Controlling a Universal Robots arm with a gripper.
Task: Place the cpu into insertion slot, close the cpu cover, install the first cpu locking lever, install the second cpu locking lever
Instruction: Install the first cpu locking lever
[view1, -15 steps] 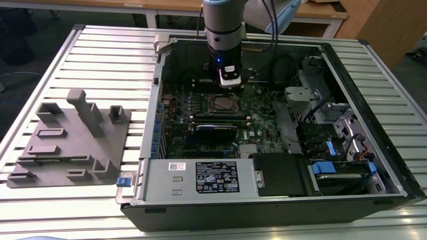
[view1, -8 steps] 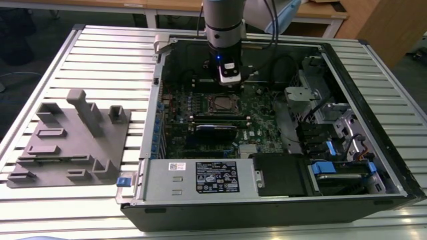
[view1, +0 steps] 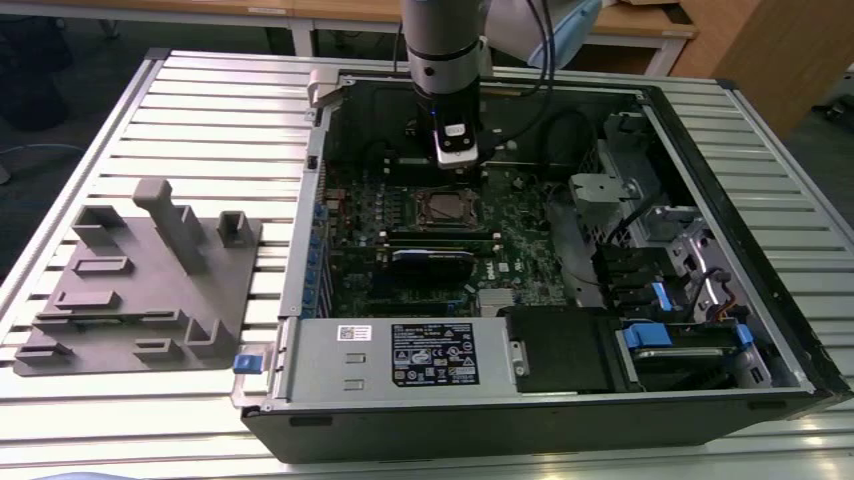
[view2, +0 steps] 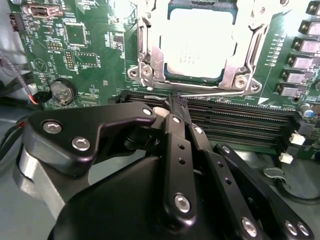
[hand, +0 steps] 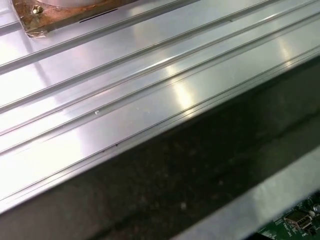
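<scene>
The black-fingered end effector (view2: 176, 102) has its fingers together, the tips meeting at a thin silver locking lever (view2: 215, 93); I cannot tell whether they pinch it. Just beyond, the flat square silver-topped cpu (view2: 197, 45) lies in the silvery-rimmed square insertion slot (view1: 445, 207), framed by the thin silver metal cpu cover (view2: 248, 50). In the exterior view the end effector hangs at the slot's 12 o'clock, inside the open black computer case (view1: 534, 415) on the slotted aluminium bench (view1: 214, 110).

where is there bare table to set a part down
Widest bare table slats: on the exterior view's left, between the grey fixture and the far edge, beside the computer case. A narrower strip borders the case on that view's right. Inside the case is crowded, tool over motherboard.
</scene>
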